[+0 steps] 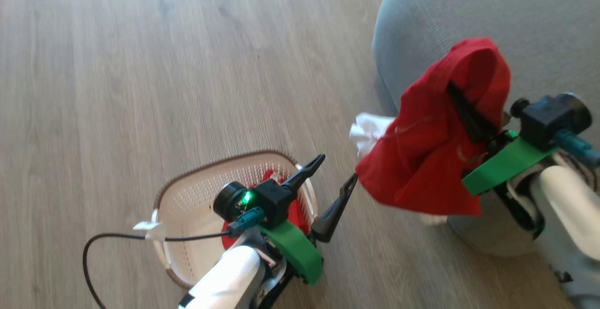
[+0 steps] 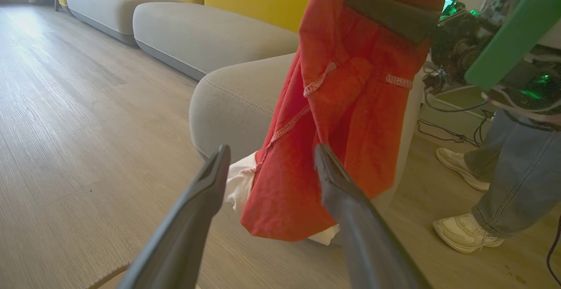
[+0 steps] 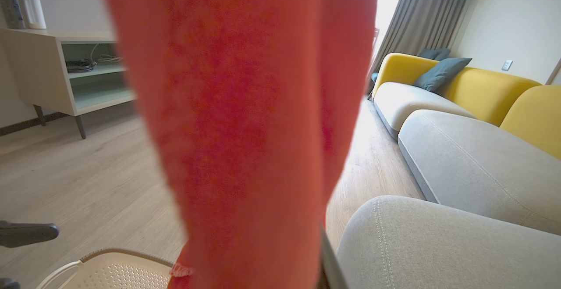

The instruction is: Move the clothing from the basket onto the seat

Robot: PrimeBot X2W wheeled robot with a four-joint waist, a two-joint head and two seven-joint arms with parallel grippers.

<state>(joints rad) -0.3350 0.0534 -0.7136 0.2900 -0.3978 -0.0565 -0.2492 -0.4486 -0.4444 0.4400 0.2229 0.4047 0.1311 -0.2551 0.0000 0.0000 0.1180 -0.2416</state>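
Observation:
A red garment of the clothing point(image 1: 422, 159) with a white part point(image 1: 368, 131) hangs in the air at the rounded edge of the grey seat point(image 1: 468, 9), and my right gripper point(image 1: 457, 98) is shut on it. The cloth drapes over those fingers. My left gripper point(image 1: 336, 168) stands open over the right end of the cream basket point(image 1: 187, 192), holding nothing. More red clothing point(image 1: 296, 215) lies in the basket, partly hidden under that arm. In the left wrist view the hanging garment point(image 2: 350, 105) sits just beyond my open left gripper point(image 2: 271, 151). It also covers the middle of the right wrist view point(image 3: 241, 126), above the basket point(image 3: 109, 271).
A person's legs in jeans and white shoes point(image 2: 517, 179) stand right of the seat point(image 2: 236, 100). More grey cushions with yellow backs point(image 3: 460, 148) run along the wall. A low cabinet point(image 3: 52, 69) stands across the wooden floor. A black cable point(image 1: 93, 252) loops left of the basket.

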